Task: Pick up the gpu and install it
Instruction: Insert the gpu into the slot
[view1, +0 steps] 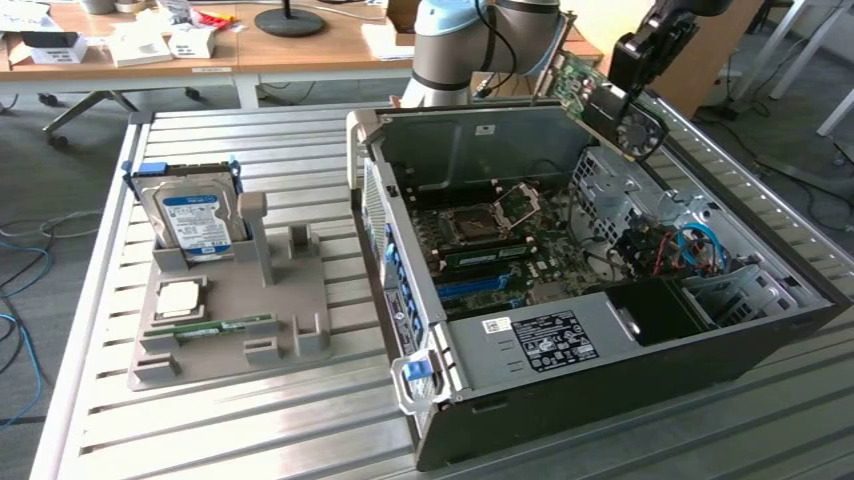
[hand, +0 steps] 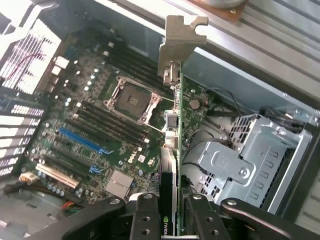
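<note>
Hanging over the open computer case (view1: 641, 372), the jaws are clamped on the gpu (hand: 169, 175).

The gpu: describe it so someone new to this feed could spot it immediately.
Find the open computer case at the exterior view's right. Above its far corner, the gripper holds the gpu edge-on over the motherboard. Unlike the hard drive and memory stick in the grey holder, it is airborne and carries a silver bracket.
</note>
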